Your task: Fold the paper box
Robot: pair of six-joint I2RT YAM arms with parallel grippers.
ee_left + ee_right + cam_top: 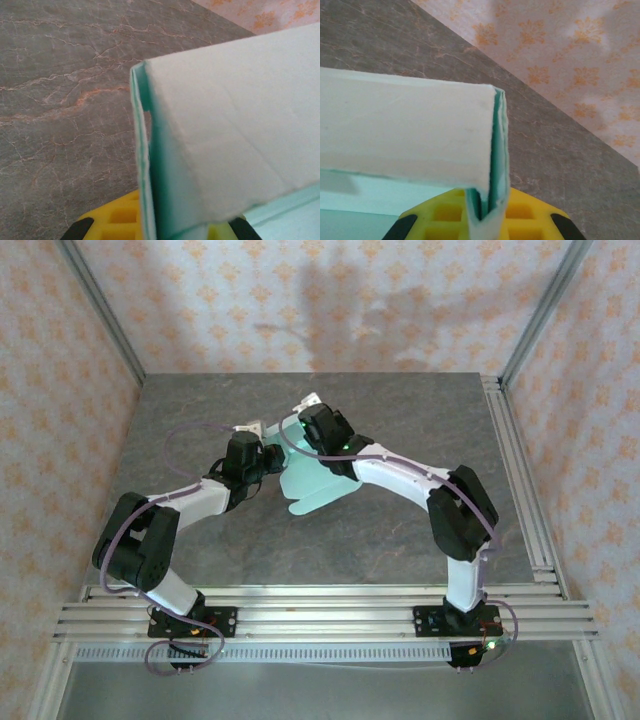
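I see the paper box (318, 488) held just above the middle of the grey table (400, 530), between the two arms where they meet. On my left wrist camera the left gripper (150, 227) is pressed together on a folded edge of the mint card, which stands up between the yellow fingers (117, 217). The right gripper (485, 220) is likewise pinching a doubled edge of the card between its yellow pads (445, 212), with a white panel folded over to the left.
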